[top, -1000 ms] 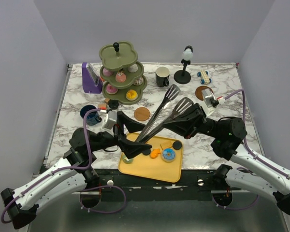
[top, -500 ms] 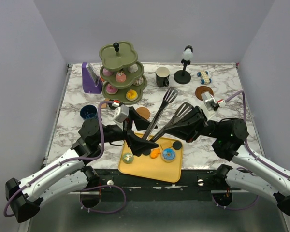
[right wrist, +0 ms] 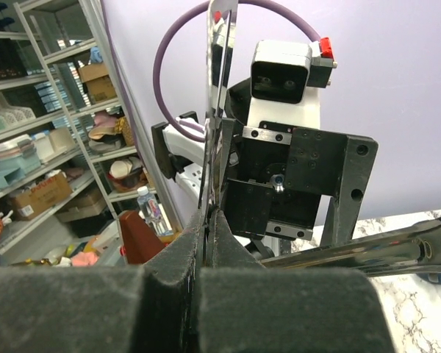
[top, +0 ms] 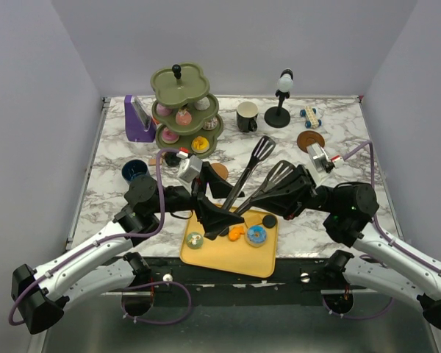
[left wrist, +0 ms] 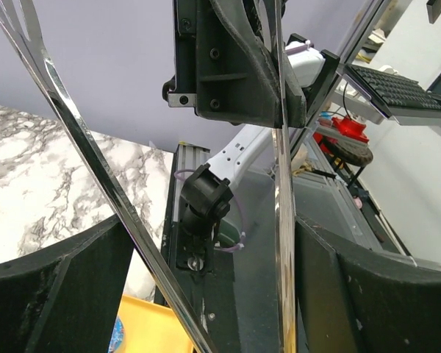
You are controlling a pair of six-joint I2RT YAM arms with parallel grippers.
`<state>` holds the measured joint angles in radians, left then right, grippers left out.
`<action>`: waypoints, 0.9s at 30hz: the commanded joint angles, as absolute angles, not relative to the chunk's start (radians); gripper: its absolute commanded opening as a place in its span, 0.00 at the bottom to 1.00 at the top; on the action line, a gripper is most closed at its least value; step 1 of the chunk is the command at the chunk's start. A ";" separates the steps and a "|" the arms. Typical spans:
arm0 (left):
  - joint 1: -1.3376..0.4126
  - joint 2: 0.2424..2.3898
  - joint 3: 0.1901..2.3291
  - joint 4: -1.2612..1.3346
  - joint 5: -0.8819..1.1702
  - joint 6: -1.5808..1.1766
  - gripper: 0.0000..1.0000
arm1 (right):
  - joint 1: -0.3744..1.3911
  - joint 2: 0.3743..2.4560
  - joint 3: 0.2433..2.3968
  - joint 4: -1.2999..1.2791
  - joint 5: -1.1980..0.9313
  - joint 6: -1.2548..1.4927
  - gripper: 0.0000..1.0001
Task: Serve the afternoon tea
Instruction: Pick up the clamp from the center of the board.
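The left end effector (left wrist: 213, 288) had moved in, wide around the tongs (top: 254, 165). The right end effector (right wrist: 206, 224) pinched one arm of them, maybe for a handover.

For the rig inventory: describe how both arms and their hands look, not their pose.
The left arm and right arm have white shells on the lower links, with black joints and upper links. A purple cable runs along each. The left hand and right hand have broad, matt black fingers. Each wrist carries a small white camera box with a red tab.
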<state>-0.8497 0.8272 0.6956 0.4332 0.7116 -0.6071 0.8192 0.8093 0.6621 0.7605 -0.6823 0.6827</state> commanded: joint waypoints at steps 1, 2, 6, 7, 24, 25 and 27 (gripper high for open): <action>-0.847 0.834 0.721 0.466 0.756 -0.615 0.87 | 0.821 0.797 0.651 0.749 -0.681 0.661 0.00; -0.847 0.835 0.718 0.466 0.754 -0.617 0.88 | 0.821 0.798 0.651 0.749 -0.677 0.661 0.00; -0.847 0.833 0.709 0.462 0.740 -0.617 0.92 | 0.821 0.797 0.653 0.749 -0.665 0.660 0.00; -0.847 0.834 0.711 0.457 0.736 -0.615 0.91 | 0.821 0.796 0.651 0.747 -0.658 0.657 0.00; -0.847 0.848 0.703 0.452 0.752 -0.603 0.59 | 0.820 0.776 0.650 0.696 -0.615 0.629 0.01; -0.847 0.845 0.701 0.454 0.753 -0.601 0.59 | 0.821 0.774 0.650 0.684 -0.609 0.627 0.03; -0.847 0.840 0.696 0.454 0.747 -0.595 0.59 | 0.821 0.768 0.655 0.658 -0.603 0.621 0.12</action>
